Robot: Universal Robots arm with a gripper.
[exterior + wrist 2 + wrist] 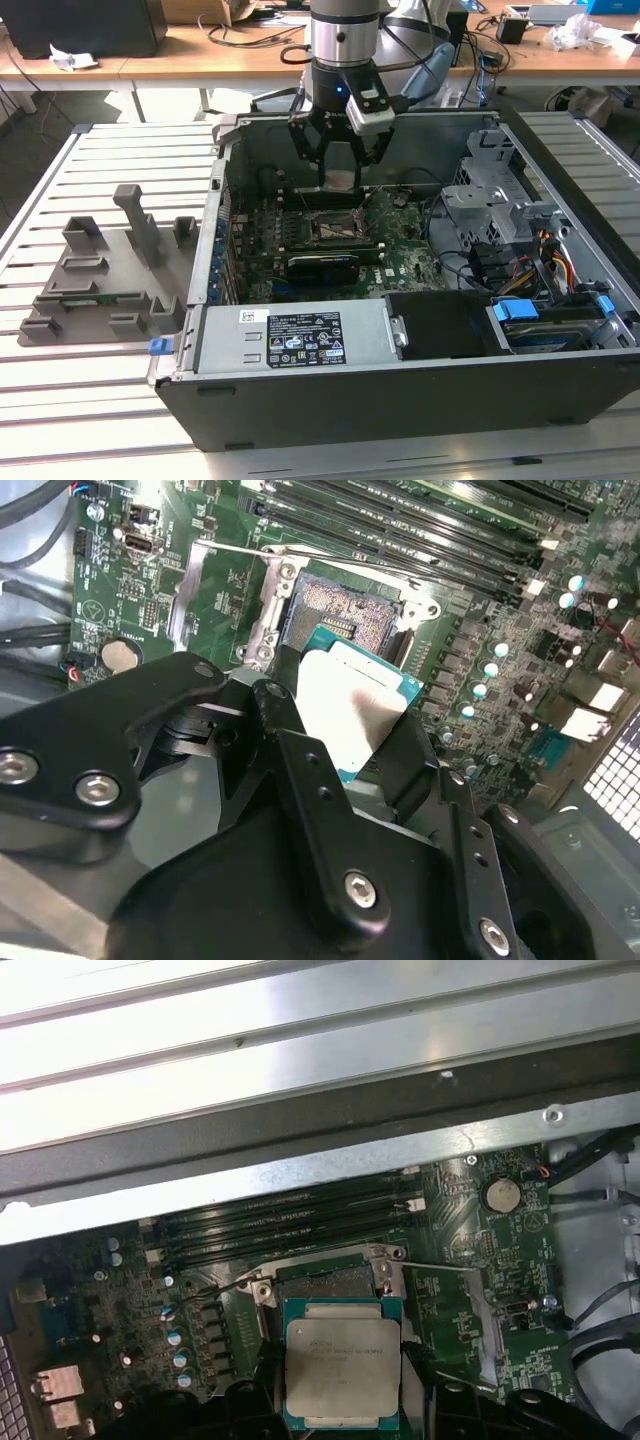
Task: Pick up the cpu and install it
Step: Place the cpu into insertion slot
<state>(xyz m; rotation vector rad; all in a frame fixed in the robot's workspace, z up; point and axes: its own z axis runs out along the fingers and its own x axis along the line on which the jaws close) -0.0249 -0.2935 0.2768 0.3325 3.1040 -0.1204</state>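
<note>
My gripper [340, 168] hangs inside the open computer case, shut on the cpu [340, 182], a thin square chip with a silver-grey metal top. In both wrist views the cpu [342, 1365] [350, 705] sits between the black fingers [285, 715], held at its two opposite edges. It hovers a little above the motherboard, just beside the open cpu socket [325, 1282] [345, 605] [335, 228]. The socket's metal frame is lifted and its contact field is bare.
The grey plastic tray [110, 280] lies on the slatted table at the exterior view's left. The case walls [225, 190], power supply [290, 340], drive cage [490, 200] and cables [460, 265] surround the motherboard. Memory slots [290, 1220] run beside the socket, and a coin battery [500, 1195] is nearby.
</note>
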